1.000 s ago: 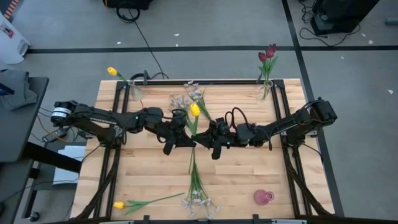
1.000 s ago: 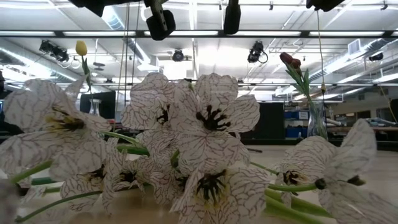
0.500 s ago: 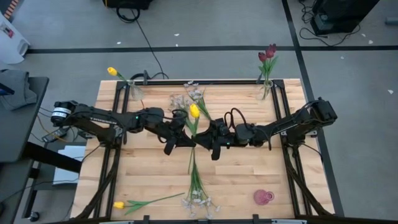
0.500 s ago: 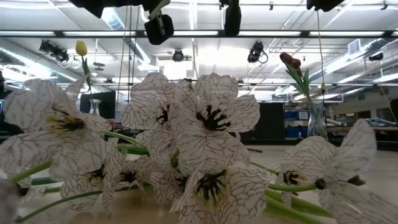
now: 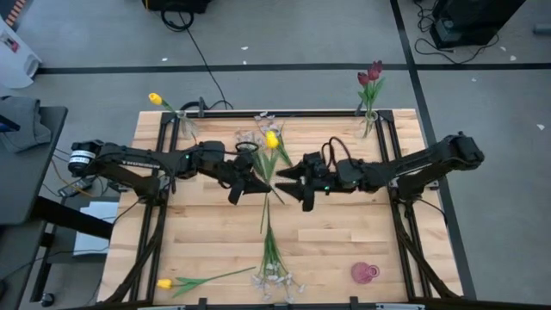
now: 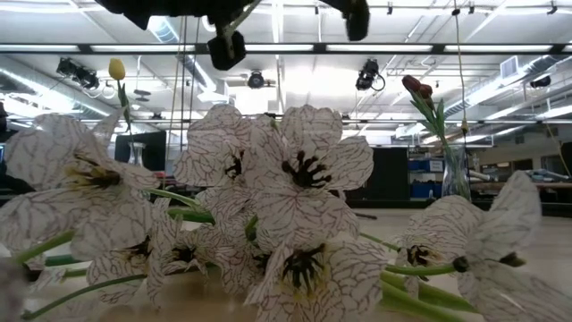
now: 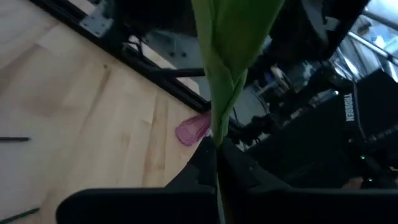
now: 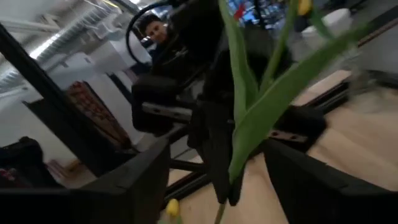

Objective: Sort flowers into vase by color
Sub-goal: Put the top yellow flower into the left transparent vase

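Clear vase [image 5: 187,127] at far left corner of worktop [image 5: 215,232], holding one yellow tulip [image 5: 156,99]. Clear vase [image 5: 368,125] at far right corner, holding dark red tulips [image 5: 371,73]. Pink vase [image 5: 364,273] standing near right front corner. Left pincer [image 5: 258,184] clamped on stem of yellow tulip [image 5: 272,140] above mid-worktop. Right pincer [image 5: 291,176] spread wide, just beside that stem. White sprays [image 5: 274,277] and another yellow tulip [image 5: 165,283] lying along front edge.
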Action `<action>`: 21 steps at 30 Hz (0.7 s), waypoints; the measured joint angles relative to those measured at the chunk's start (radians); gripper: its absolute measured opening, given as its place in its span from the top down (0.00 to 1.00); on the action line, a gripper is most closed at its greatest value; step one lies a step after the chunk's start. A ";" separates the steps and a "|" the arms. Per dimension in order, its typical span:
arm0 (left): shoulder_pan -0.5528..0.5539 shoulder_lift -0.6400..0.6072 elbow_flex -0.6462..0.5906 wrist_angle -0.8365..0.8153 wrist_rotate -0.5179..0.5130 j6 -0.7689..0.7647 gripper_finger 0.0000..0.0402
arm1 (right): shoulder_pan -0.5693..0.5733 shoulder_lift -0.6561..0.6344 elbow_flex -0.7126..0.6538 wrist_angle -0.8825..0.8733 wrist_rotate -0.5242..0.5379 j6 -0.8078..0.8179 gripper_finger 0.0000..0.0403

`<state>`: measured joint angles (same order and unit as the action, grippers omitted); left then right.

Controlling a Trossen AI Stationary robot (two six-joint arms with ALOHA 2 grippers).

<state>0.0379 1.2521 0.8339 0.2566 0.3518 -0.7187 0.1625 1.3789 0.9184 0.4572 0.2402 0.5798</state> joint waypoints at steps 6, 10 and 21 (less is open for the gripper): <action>0.035 -0.047 0.009 0.000 -0.180 -0.018 1.00 | -0.043 -0.190 0.000 -0.229 0.002 -0.040 0.24; 0.062 -0.098 0.029 -0.043 -0.425 0.011 1.00 | -0.064 -0.310 0.000 -0.370 0.001 -0.087 0.24; 0.164 -0.175 0.342 -0.594 -0.921 0.239 1.00 | -0.123 -0.516 0.001 -0.625 -0.029 -0.141 0.27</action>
<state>0.2020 1.0773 1.1764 -0.3373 -0.5694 -0.4799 0.0391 0.8627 0.9190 -0.1680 0.2109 0.4385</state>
